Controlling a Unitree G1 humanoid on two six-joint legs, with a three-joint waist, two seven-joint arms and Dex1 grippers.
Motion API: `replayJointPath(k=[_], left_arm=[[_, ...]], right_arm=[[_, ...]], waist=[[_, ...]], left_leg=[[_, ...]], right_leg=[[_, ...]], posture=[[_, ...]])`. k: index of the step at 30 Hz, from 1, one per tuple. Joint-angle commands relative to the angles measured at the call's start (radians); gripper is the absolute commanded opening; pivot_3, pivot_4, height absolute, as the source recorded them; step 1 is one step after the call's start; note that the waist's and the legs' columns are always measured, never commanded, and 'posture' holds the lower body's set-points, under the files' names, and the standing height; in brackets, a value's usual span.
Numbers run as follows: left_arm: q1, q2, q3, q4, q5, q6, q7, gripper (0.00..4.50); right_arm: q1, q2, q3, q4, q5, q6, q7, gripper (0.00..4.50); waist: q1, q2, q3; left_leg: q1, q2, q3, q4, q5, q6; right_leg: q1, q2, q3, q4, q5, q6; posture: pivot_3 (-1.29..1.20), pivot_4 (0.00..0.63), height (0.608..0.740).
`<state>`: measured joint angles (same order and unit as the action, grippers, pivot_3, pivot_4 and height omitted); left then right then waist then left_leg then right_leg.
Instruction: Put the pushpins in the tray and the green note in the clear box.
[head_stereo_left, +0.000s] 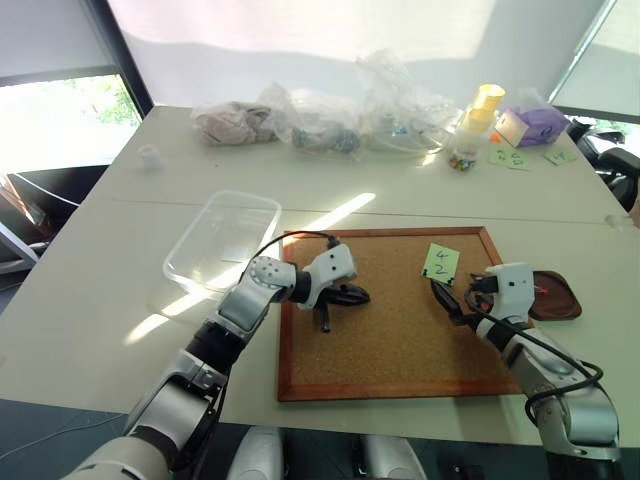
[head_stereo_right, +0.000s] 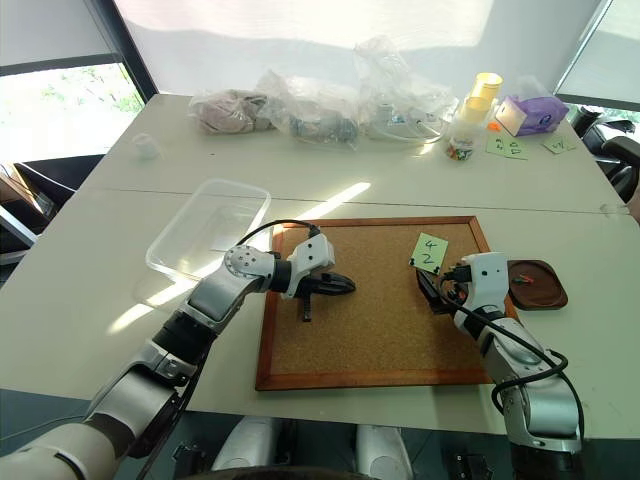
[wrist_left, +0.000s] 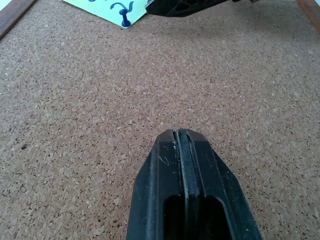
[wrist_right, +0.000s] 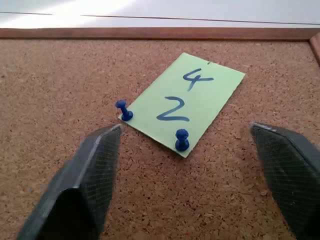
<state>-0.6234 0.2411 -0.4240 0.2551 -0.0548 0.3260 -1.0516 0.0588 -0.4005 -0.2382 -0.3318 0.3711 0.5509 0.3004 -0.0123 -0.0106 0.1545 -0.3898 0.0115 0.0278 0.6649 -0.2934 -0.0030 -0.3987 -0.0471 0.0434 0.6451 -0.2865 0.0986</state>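
1. The green note (wrist_right: 182, 102) is a pale green slip with "4" over "2" in dark blue ink, lying flat on the cork board (head_stereo_left: 385, 345) toward its far right corner. Two blue pushpins (wrist_right: 182, 140) stand in its near edge, one at each corner.
2. My right gripper (wrist_right: 187, 165) sits just on the near side of the note, jaws spread wide with nothing in them, one pin in front of the left finger and the other ahead of the gap between the fingers.
3. My left gripper (wrist_left: 184, 137) is clenched tight on nothing, hovering low over the middle-left of the cork.
4. The tray (head_stereo_left: 560, 296) is a dark brown dish just off the board's right edge; something small and reddish lies in it.
5. The clear box (head_stereo_left: 222, 243) sits off the board's far left corner.
6. It's all on a pale table (head_stereo_left: 90, 300), sunlight streaking across, with plastic bags (head_stereo_left: 320, 120) and more green notes (head_stereo_left: 508, 157) along the far side.
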Motion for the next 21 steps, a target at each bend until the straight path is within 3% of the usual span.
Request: replayJointPath(k=[1,5,21], left_arm=[[0.021,0.013,-0.037,0.031,0.033,0.021,-0.002,0.0],[0.022,0.015,-0.037,0.035,0.034,0.018,-0.003,0.0],[0.017,0.033,-0.072,0.079,0.097,0.047,0.046,0.0]], right_arm=[[-0.015,0.007,-0.007,-0.013,-0.002,-0.027,0.003,2.14],[-0.014,0.01,-0.004,-0.011,-0.002,-0.023,0.006,0.1],[-0.026,0.031,-0.068,-0.034,0.014,-0.052,-0.017,0.04]], waist=[[0.0,0.0,0.0],[0.0,0.0,0.0],[0.001,0.0,0.0]], left_leg=[[0.0,0.0,0.0,0.0,0.0,0.0],[0.0,0.0,0.0,0.0,0.0,0.0],[0.0,0.0,0.0,0.0,0.0,0.0]], right_leg=[[0.0,0.0,0.0,0.0,0.0,0.0],[0.0,0.0,0.0,0.0,0.0,0.0],[0.0,-0.001,0.0,0.0,0.0,0.0]], posture=[[0.0,0.15,0.74],[0.0,0.15,0.74],[0.0,0.15,0.74]])
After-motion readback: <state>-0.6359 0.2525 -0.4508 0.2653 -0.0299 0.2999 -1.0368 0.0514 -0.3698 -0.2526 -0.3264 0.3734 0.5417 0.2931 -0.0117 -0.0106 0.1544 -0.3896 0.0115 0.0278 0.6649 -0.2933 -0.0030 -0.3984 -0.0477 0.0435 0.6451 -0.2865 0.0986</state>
